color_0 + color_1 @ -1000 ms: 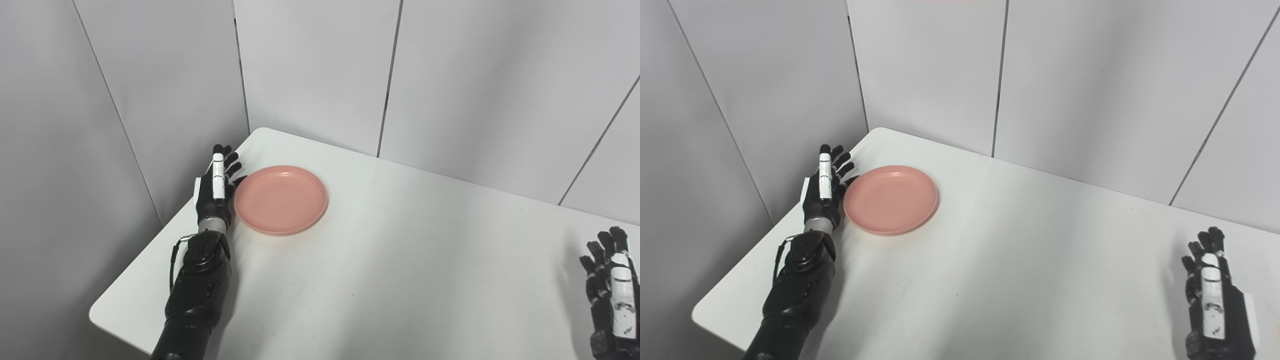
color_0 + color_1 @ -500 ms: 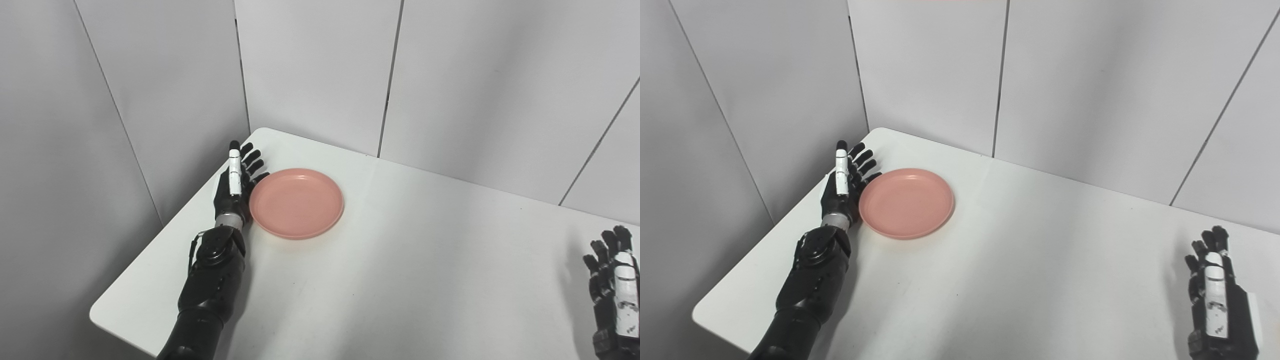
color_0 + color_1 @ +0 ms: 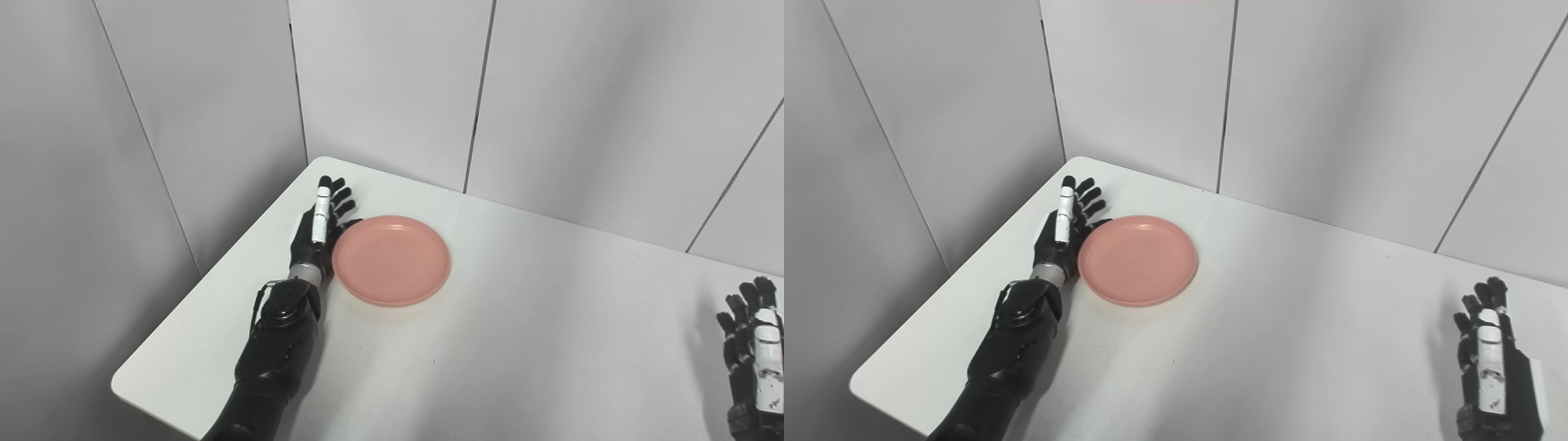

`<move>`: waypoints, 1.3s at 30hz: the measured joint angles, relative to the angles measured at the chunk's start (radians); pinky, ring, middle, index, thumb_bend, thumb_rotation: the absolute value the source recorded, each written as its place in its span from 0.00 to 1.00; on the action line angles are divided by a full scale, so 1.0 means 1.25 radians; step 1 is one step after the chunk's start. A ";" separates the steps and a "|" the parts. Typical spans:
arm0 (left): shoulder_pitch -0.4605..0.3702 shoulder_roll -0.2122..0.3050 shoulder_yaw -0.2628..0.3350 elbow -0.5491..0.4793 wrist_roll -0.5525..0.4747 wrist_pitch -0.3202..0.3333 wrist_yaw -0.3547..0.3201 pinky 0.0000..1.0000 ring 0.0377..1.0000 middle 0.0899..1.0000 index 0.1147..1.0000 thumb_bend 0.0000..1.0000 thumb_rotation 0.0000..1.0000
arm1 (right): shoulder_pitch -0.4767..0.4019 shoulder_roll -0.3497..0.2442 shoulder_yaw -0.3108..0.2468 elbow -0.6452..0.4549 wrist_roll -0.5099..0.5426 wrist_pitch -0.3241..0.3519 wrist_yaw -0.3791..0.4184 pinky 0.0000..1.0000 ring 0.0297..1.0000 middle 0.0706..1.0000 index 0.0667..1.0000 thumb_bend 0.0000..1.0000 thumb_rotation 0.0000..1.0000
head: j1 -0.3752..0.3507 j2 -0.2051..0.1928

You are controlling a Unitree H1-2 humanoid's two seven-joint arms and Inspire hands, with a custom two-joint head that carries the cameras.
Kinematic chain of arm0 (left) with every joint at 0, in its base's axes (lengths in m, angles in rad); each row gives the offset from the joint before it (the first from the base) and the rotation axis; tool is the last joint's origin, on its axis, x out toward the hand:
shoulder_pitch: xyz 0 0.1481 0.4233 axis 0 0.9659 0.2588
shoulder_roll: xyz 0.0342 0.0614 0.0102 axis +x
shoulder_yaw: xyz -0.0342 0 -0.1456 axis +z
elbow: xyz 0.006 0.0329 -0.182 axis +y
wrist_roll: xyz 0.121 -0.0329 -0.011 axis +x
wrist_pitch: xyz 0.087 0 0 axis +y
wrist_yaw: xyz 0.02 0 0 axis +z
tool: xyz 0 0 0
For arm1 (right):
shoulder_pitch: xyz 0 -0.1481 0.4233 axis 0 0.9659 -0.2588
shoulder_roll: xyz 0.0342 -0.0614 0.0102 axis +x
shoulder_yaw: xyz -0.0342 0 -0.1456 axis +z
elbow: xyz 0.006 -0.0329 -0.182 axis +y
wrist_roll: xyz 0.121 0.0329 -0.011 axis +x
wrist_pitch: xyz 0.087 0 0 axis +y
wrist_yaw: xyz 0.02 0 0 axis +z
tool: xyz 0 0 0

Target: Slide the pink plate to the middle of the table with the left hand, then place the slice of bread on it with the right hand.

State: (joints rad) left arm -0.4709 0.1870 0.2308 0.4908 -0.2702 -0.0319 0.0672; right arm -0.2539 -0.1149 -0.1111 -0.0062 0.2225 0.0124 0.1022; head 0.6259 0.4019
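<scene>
My left hand (image 3: 315, 236), fingers spread, presses edge-on against the pink plate (image 3: 392, 259) near the table's (image 3: 490, 343) far left corner. My right hand (image 3: 1491, 361) rests open by the right edge, holding nothing.

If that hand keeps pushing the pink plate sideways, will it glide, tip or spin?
The round, shallow pink plate looks like light rigid plastic lying flat, so tipping seems unlikely. On the smooth white table it should glide easily. The open left hand presses its edge off-centre, so it may rotate slightly.

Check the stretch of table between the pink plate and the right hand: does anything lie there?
Nothing: in both eye views only bare white table lies between the pink plate and the right hand. No bread shows.
</scene>
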 measured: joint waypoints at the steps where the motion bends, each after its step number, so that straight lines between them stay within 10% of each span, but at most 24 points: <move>1: 0.000 -0.002 -0.002 -0.001 0.006 0.001 0.000 0.66 0.87 0.89 0.83 0.81 1.00 | 0.000 0.000 0.000 0.000 0.000 0.000 0.000 1.00 1.00 1.00 1.00 0.52 0.87 | -0.002 0.001; 39: 0.034 -0.099 -0.073 -0.136 -0.010 0.125 -0.083 0.78 0.90 0.89 0.89 0.79 0.99 | 0.005 0.023 0.020 -0.072 -0.032 0.016 -0.035 1.00 1.00 1.00 1.00 0.50 0.83 | -0.270 0.085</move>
State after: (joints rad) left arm -0.4278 0.0627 0.1394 0.3212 -0.2829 0.1248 -0.0363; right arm -0.2479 -0.0863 -0.0861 -0.0962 0.1821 0.0319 0.0588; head 0.2885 0.5077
